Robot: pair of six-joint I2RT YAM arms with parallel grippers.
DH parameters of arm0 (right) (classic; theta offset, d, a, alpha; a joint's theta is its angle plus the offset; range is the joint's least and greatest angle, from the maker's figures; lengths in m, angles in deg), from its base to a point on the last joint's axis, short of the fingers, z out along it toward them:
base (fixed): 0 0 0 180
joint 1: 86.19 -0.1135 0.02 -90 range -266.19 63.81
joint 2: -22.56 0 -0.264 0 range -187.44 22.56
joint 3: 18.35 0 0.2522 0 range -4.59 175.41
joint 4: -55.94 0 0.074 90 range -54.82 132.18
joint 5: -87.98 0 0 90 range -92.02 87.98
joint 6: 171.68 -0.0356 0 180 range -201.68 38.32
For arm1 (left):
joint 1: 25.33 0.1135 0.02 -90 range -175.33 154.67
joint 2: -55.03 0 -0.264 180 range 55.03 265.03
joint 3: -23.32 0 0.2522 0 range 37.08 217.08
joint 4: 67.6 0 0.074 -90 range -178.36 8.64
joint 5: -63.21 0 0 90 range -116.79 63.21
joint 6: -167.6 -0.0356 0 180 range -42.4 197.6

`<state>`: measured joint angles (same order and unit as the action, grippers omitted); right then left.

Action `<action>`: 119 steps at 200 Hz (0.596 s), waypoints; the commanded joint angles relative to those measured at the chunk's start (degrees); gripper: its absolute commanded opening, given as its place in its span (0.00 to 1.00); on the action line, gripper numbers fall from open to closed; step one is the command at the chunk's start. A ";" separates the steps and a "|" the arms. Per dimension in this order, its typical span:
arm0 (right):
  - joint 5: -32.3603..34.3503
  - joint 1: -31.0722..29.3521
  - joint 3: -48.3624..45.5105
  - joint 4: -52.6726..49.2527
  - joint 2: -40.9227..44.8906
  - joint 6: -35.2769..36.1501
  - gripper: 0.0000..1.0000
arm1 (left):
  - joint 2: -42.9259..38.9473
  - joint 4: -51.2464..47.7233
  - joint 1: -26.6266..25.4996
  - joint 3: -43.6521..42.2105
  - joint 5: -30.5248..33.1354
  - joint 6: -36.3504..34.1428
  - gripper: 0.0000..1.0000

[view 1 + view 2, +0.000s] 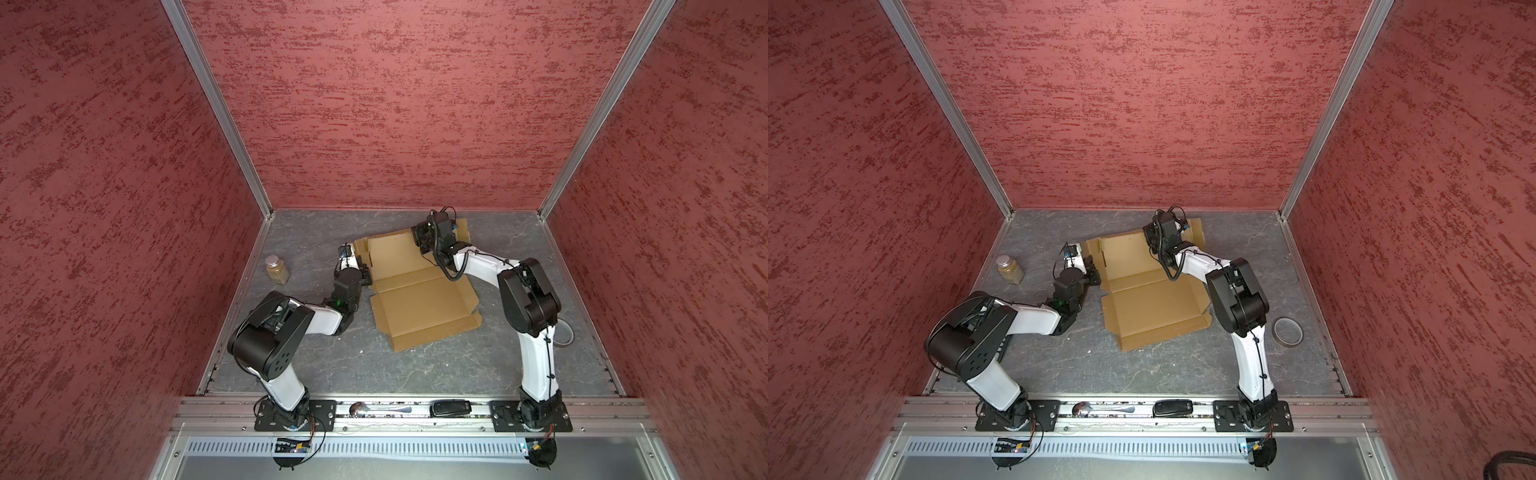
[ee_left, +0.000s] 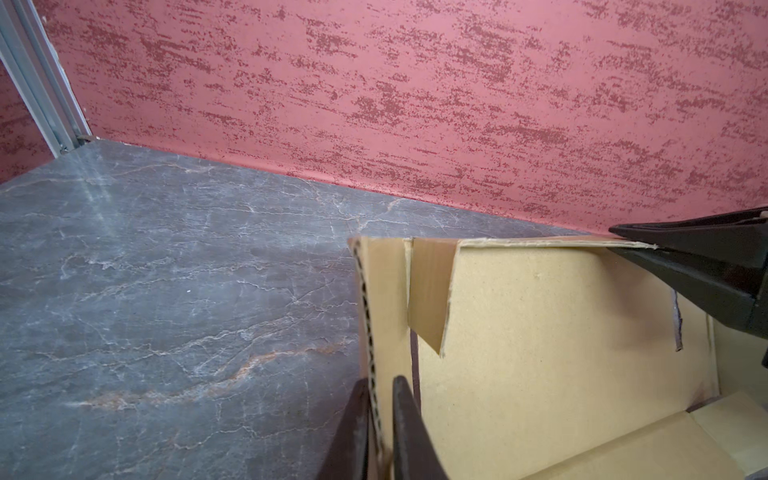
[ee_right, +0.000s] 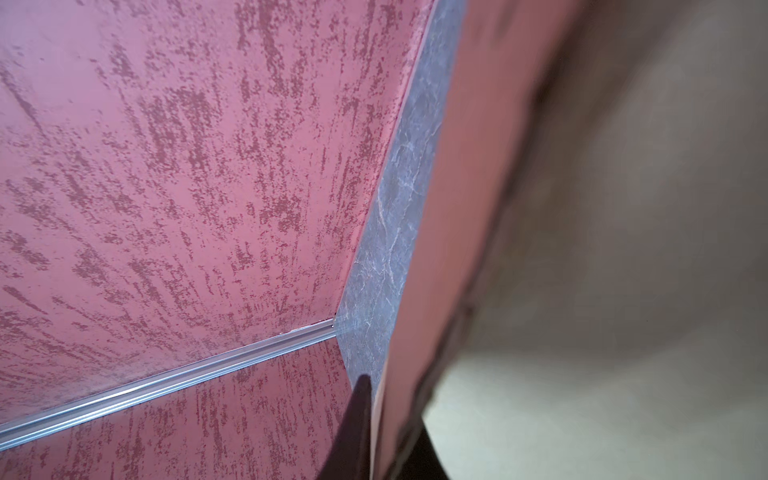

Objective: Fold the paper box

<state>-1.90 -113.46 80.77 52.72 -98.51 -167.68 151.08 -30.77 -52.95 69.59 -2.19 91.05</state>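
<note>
Left hand [image 2: 380,384] pinches paper box [image 2: 540,332] side flap | right hand [image 2: 623,241] pinches rear flap

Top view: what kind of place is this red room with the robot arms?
Probably a robot test booth: red walls in metal posts, two robot arms bolted to a rail, working on a cardboard box on a grey table.
</note>
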 commanded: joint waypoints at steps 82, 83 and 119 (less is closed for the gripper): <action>0.59 0.46 -5.34 7.10 3.39 -3.67 0.05 | -2.56 -4.81 -0.50 0.73 1.72 0.54 0.34; 0.58 0.50 -5.36 7.15 3.43 -3.66 0.05 | -2.63 -4.94 -0.51 0.72 1.74 0.57 0.35; 0.26 0.72 -5.15 7.65 4.64 -1.61 0.05 | -6.80 -10.39 -0.60 1.24 2.82 1.64 0.47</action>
<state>-2.21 -113.02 75.88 58.47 -97.20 -168.18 147.69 -36.98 -53.28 69.62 -0.82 91.99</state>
